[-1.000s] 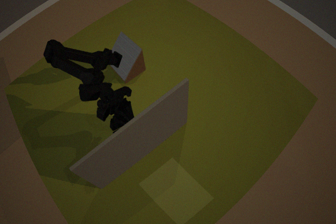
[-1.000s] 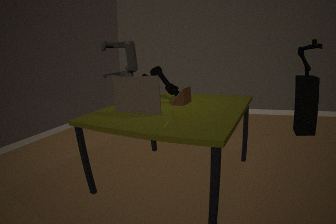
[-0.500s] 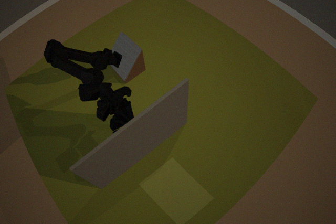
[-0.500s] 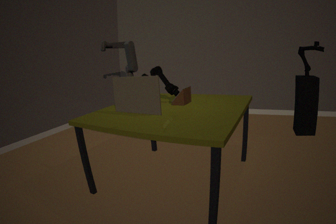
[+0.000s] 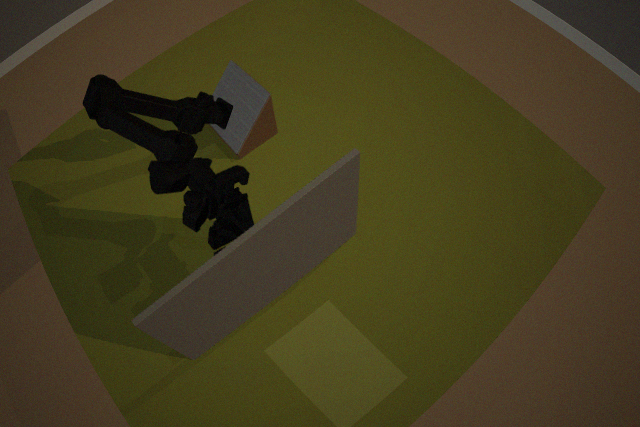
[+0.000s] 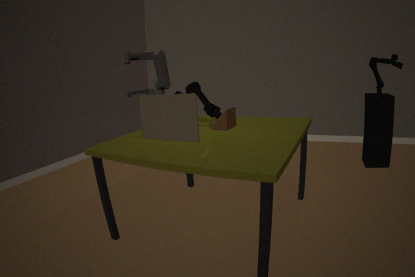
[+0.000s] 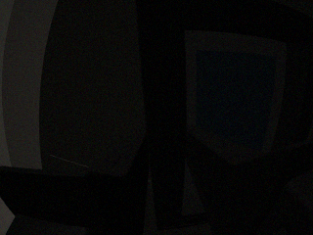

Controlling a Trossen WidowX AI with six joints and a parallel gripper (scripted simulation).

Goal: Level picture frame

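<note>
"What's by the wall (image 5: 289,251) (image 6: 169,118)?"

"On its arm side, the claw (image 5: 231,228) (image 7: 163,132), nearly closed, grips the frame (image 7: 163,64): dark, straight-edged, with a pale border around flat blue."

"Its direction?"

"Picture side to the wrist camera, blue panel's long axis roughly upright there; true tilt unclear."

"Hidden?"

"The wall, a smooth slab upright on the worktop (image 5: 439,195) (image 6: 248,150), blocks it outside; shadow blurs the fingertips."

The matt, smooth-looking panel (image 5: 279,251) (image 6: 170,118) faces a wedge (image 5: 262,127) (image 6: 229,120) with perhaps wood-like orange sides and a streaky grey slope.
</note>
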